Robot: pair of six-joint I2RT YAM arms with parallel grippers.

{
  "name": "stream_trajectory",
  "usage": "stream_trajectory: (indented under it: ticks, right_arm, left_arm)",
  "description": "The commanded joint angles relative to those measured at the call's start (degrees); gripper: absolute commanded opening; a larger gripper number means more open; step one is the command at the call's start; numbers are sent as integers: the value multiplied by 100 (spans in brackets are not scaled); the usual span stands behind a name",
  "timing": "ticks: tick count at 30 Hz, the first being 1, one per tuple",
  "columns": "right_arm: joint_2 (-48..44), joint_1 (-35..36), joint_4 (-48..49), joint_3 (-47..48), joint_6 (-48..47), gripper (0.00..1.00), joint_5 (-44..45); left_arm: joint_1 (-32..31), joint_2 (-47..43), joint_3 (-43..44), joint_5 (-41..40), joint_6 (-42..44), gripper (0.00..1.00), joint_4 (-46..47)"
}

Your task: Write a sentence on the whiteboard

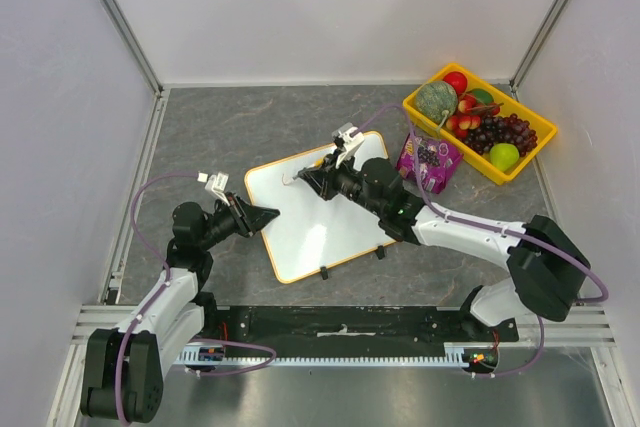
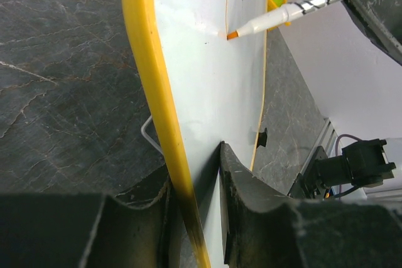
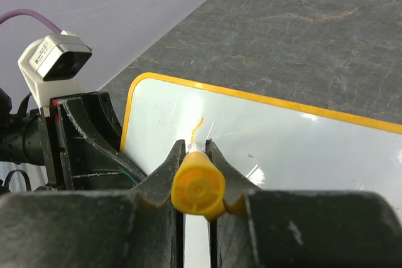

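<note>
The whiteboard (image 1: pixel 325 222), white with an orange-yellow rim, stands at a slant mid-table. My left gripper (image 1: pixel 268 215) is shut on its left edge; in the left wrist view the fingers (image 2: pixel 251 205) pinch the rim (image 2: pixel 151 80). My right gripper (image 1: pixel 312 179) is shut on an orange marker (image 3: pixel 198 189), tip on the board's far left part. The marker also shows in the left wrist view (image 2: pixel 282 14). Only a short orange stroke (image 3: pixel 197 128) is on the board, also in the left wrist view (image 2: pixel 227 4). No words of the sentence show.
A yellow bin (image 1: pixel 500 97) of toy fruit stands at the back right, with a purple bag (image 1: pixel 430 160) beside it. Two black clips (image 1: pixel 323 272) sit on the board's near edge. Walls close the table on three sides.
</note>
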Motion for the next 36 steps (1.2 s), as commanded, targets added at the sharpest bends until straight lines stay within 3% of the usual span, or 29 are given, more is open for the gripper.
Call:
stream_trajectory:
  ticks: [1, 16, 36]
  right_arm:
    - [-143, 14, -160, -280, -34, 0, 80]
    - [-512, 76, -372, -131, 53, 0, -421]
    - [-205, 67, -635, 581, -140, 0, 27]
  left_arm:
    - [-28, -2, -67, 191, 461, 2, 111]
    - [-37, 16, -67, 208, 452, 2, 128]
    - [-28, 16, -76, 226, 444, 2, 146]
